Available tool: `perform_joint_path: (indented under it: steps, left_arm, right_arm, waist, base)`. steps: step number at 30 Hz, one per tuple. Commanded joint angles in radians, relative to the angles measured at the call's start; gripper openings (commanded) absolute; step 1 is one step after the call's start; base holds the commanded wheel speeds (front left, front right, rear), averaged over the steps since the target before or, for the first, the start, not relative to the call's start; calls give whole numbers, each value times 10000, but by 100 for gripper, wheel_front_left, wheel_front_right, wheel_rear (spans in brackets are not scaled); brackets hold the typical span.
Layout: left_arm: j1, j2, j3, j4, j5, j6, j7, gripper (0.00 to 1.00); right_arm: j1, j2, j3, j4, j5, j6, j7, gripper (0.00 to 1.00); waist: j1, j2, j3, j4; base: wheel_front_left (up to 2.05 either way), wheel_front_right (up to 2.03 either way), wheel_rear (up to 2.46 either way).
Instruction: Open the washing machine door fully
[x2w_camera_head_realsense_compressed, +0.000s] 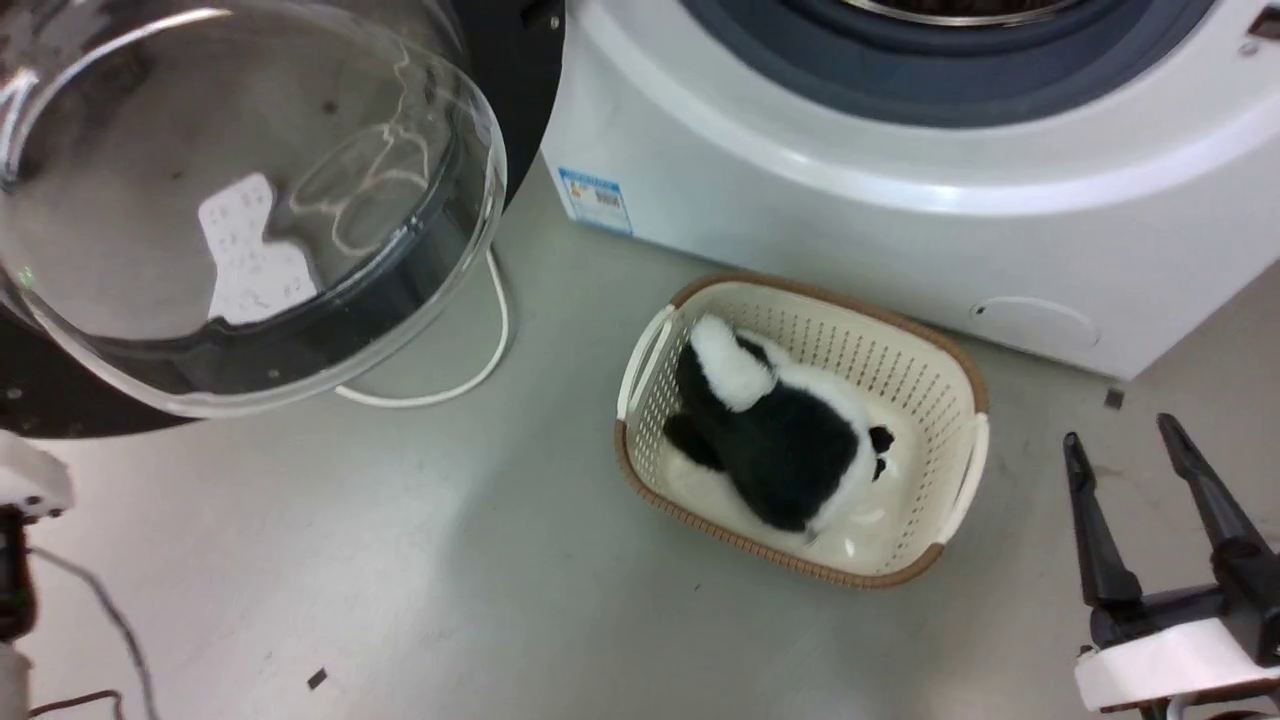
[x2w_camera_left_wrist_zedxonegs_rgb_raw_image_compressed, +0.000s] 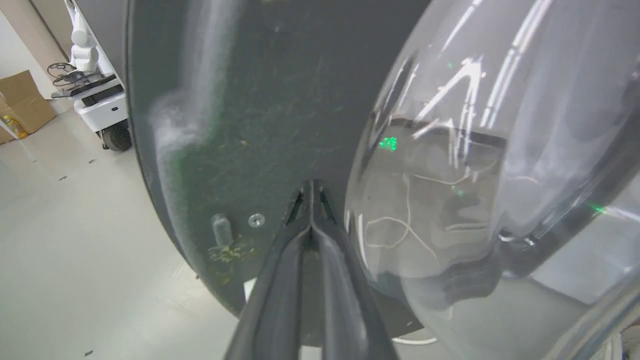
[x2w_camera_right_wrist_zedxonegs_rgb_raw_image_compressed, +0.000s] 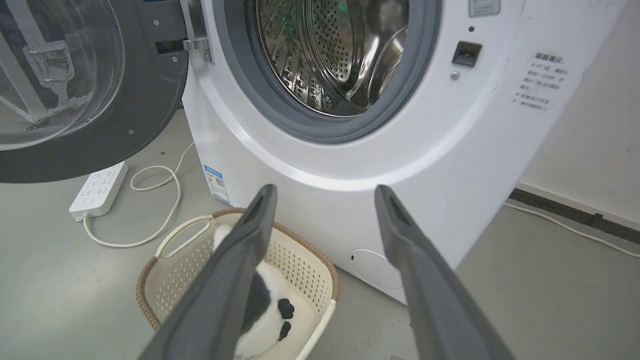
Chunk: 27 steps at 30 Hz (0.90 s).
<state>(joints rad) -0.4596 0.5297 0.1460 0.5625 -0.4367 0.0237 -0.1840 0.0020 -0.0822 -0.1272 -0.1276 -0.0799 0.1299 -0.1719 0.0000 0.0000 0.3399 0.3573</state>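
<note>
- Position: the washing machine door (x2w_camera_right_wrist_zedxonegs_rgb_raw_image_compressed: 95, 95) stands swung out to the robot's left of the washing machine (x2w_camera_right_wrist_zedxonegs_rgb_raw_image_compressed: 350, 165), with its inner face turned outward. The steel drum (x2w_camera_right_wrist_zedxonegs_rgb_raw_image_compressed: 330, 50) is fully exposed. Whether the door has reached its hinge stop cannot be determined.
- Left claw (x2w_camera_left_wrist_zedxonegs_rgb_raw_image_compressed: 311, 192): the fingers are closed together and grip nothing. The tips are at the black inner face, just beside the glass bowl (x2w_camera_head_realsense_compressed: 240, 200). Contact cannot be confirmed.
- Right claw (x2w_camera_head_realsense_compressed: 1120, 435): open and empty, above the floor (x2w_camera_head_realsense_compressed: 400, 580). It is to the right of the basket (x2w_camera_head_realsense_compressed: 880, 360) and well apart from the door.
- Handling: expect a rigid, fairly heavy panel that swings only about the metal hinge (x2w_camera_right_wrist_zedxonegs_rgb_raw_image_compressed: 196, 44). The glossy black face and the bowl are both likely slippery, so closed fingertips may skate sideways.
- Contact site: push on the flat black ring near the free edge, away from the hinge, for best leverage. Avoid the bowl. It is curved and clear, and is the part most likely to chip or to deflect the tips.
- Edges: the door's lower rim hangs above a power strip (x2w_camera_right_wrist_zedxonegs_rgb_raw_image_compressed: 98, 190) and a looped white cord (x2w_camera_head_realsense_compressed: 505, 330) on the floor. Neither appears to block the swing.
- Open room: the floor beyond the door's outer edge looks open. A parked machine (x2w_camera_left_wrist_zedxonegs_rgb_raw_image_compressed: 95, 95) and a cardboard box (x2w_camera_left_wrist_zedxonegs_rgb_raw_image_compressed: 22, 100) stand well apart.
</note>
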Motion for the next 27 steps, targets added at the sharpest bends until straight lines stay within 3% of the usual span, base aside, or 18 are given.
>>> perform_joint_path:
  steps: [1, 9, 18, 19, 20, 21, 27]
  left_arm:
    - [73, -121, -68, -155, 110, -20, -263, 0]
    - [1703, -1421, -804, -2807, 686, -11, -744, 0]
    - [3823, -2743, -1980, -5385, 1326, 450, -760, 0]
    - [3978, -2819, -2089, -5503, 1378, 493, -750, 31]
    - [4117, -2879, -2189, -5598, 1457, 556, -744, 81]
    - [4249, -2906, -2305, -5661, 1546, 580, -736, 100]
    - [4950, -3265, -2970, -5822, 2050, 846, -748, 100]
  right_arm:
    - [-98, 56, -125, 76, 10, 8, -151, 100]
    - [-83, 292, -646, 396, 102, 8, -653, 100]
    - [273, 316, -689, 772, 638, 8, -851, 100]
    - [347, 317, -663, 815, 689, 8, -860, 100]
    - [422, 317, -622, 853, 735, 8, -867, 100]
    - [501, 317, -569, 892, 773, 8, -873, 100]
    - [862, 318, -168, 1138, 980, 8, -893, 100]
  waist:
    - [0, 0, -402, -98]
    - [0, 0, -1769, -763]
    - [0, 0, -2807, -1934]
    - [0, 0, -2872, -2026]
    - [0, 0, -2928, -2116]
    - [0, 0, -2984, -2197]
    - [0, 0, -3281, -2678]
  base:
    - [0, 0, 0]
    - [0, 0, 0]
    - [0, 0, 0]
    - [0, 0, 0]
    - [0, 0, 0]
    - [0, 0, 0]
    - [0, 0, 0]
